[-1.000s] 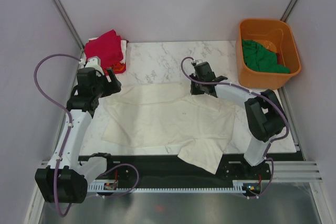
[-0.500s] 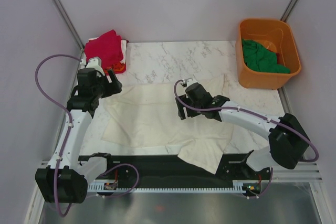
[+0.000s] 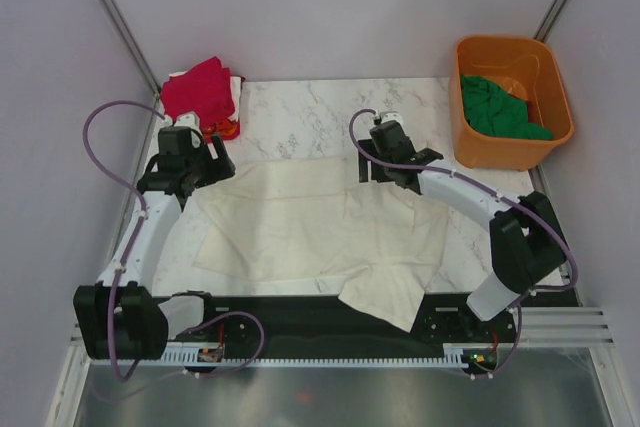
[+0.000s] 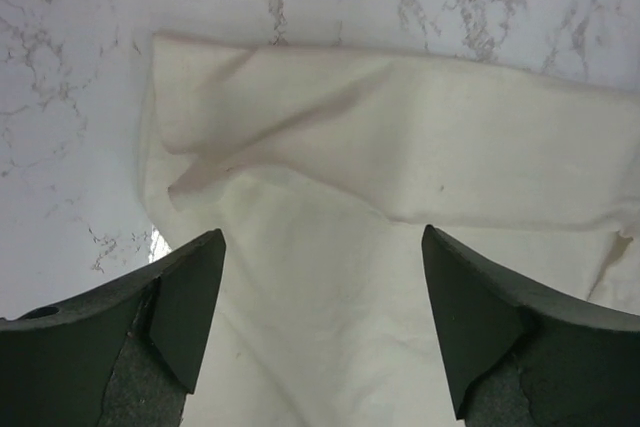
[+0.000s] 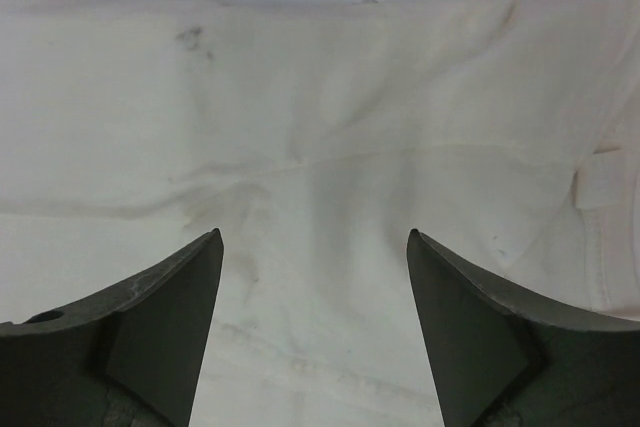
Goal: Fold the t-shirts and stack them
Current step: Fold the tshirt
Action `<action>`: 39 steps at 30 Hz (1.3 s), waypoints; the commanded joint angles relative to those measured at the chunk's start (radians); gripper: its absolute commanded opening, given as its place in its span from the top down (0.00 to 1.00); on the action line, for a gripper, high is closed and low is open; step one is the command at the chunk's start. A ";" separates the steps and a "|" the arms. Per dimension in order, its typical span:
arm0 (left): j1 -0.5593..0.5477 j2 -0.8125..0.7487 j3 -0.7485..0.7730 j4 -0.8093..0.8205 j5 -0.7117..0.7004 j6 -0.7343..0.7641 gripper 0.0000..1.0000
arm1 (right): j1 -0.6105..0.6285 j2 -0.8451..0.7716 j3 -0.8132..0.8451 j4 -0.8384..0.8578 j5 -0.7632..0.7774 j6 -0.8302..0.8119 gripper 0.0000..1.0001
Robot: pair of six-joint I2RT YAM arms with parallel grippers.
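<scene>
The cream-white t-shirt [image 3: 300, 232] lies spread on the marble table, its far edge folded over [image 4: 400, 147] and one sleeve hanging off the front edge. My left gripper [image 3: 214, 154] hovers open over its far left corner [image 4: 320, 247]. My right gripper [image 3: 385, 162] hovers open over its far edge [image 5: 313, 242], cloth [image 5: 320, 127] below and nothing between the fingers. A crimson red t-shirt [image 3: 198, 89] is piled at the back left on an orange-red one [image 3: 229, 129]. A dark green t-shirt [image 3: 497, 109] lies in the tub.
The orange plastic tub [image 3: 557, 82] stands at the back right corner. Bare marble [image 3: 300, 112] shows behind the white shirt. Grey walls close in on both sides, and a black rail runs along the front edge.
My right gripper opened off the white shirt's far edge, swung toward the middle and came back to that edge. My left gripper came down slightly.
</scene>
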 commanded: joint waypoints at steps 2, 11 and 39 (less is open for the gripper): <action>0.118 0.170 0.060 0.003 0.064 -0.063 0.13 | -0.089 0.118 0.082 0.044 -0.074 0.001 0.18; 0.191 0.560 0.273 0.080 0.150 -0.007 0.31 | -0.172 0.330 0.234 0.074 -0.180 0.011 0.19; 0.079 0.809 0.366 0.002 -0.075 -0.017 0.98 | -0.278 0.332 0.136 0.141 -0.245 0.014 0.19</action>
